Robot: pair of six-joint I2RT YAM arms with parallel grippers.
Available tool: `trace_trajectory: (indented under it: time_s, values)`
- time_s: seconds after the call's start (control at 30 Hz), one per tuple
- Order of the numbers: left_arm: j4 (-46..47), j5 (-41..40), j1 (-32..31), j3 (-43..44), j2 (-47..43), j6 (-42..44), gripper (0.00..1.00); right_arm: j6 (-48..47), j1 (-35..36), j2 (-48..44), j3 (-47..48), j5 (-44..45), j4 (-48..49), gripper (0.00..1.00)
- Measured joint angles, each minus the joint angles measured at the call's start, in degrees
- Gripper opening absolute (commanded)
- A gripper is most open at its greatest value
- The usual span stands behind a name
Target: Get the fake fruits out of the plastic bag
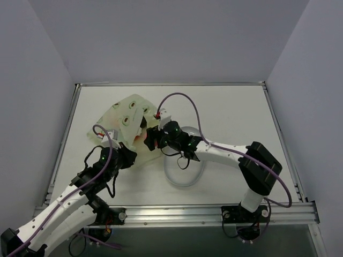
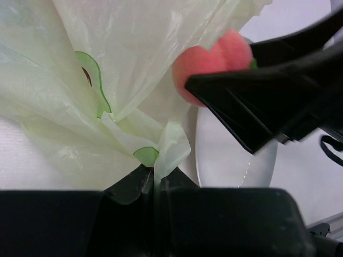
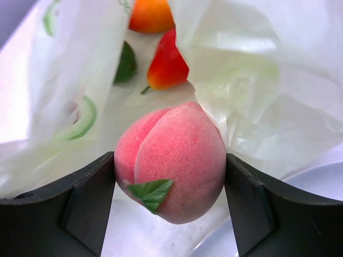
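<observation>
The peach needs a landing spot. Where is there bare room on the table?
Bare table lies right of the bag, behind the right arm. The clear dish under that arm looks empty. Crowded at the bag's mouth: right end effector holding the peach, left end effector pinching the bag.

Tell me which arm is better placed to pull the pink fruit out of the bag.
Right. The right gripper is shut on the pink fruit at the mouth of the plastic bag, while the left gripper pinches the bag's edge.
</observation>
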Motion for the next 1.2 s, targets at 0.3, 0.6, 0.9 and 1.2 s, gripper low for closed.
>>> trace_trajectory:
  time_s: [0.3, 0.6, 0.9, 1.2]
  values:
    - [-4.4, -6.9, 0.2, 4.9, -1.4, 2.1, 0.02, 1.5, -1.2, -18.6, -15.0, -2.9, -0.1, 0.52]
    - [-9.5, -11.0, 0.8, 6.3, -3.0, 3.3, 0.02, 4.9, -3.6, -30.7, -27.0, 3.6, -4.9, 0.55]
    - [-7.2, -7.3, 0.8, 1.1, -3.7, 3.0, 0.02, 1.7, -4.5, -30.2, -28.0, -6.7, -4.8, 0.65]
    - [-4.4, -7.0, 0.8, 0.5, -2.3, 3.3, 0.02, -0.3, -4.7, -32.3, -26.1, -4.8, -7.4, 0.75]
